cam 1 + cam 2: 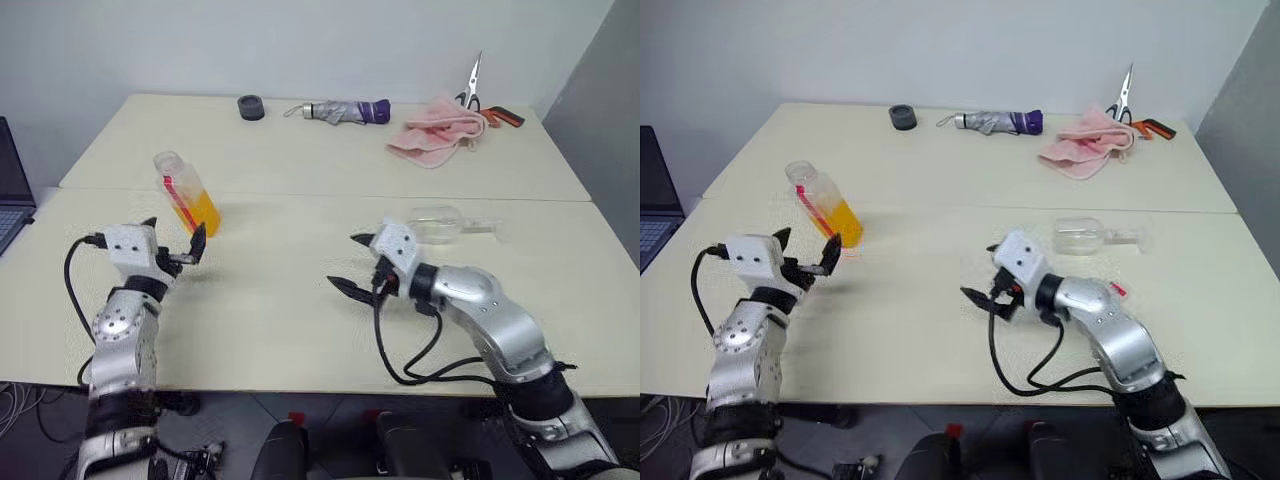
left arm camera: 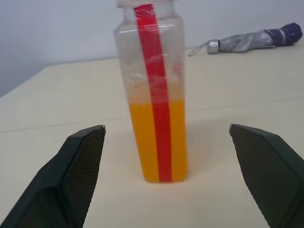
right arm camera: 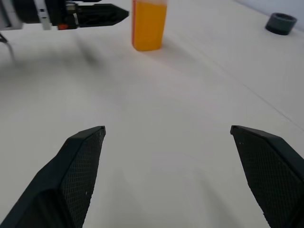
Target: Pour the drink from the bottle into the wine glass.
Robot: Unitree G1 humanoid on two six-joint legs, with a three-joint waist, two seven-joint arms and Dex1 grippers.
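Observation:
The bottle [image 1: 186,196] stands upright on the left of the table, its lower half holding the orange drink [image 2: 156,142]; a red stripe runs down its side. My left gripper [image 1: 175,240] is open just in front of the bottle, one finger either side of it and clear of it. The wine glass [image 1: 440,222] lies on its side at the right, with nothing visible in it, its stem pointing right. My right gripper [image 1: 354,264] hovers open over the table's middle, near the glass, holding nothing. In the right wrist view I see the bottle [image 3: 148,23] and the left gripper's fingers [image 3: 97,14].
Along the far side lie a black round object [image 1: 251,107], a folded umbrella [image 1: 340,110], a pink towel [image 1: 436,135] and scissors [image 1: 472,85]. A laptop [image 1: 10,195] sits at the left edge. A seam [image 1: 330,196] runs across between the two tabletops.

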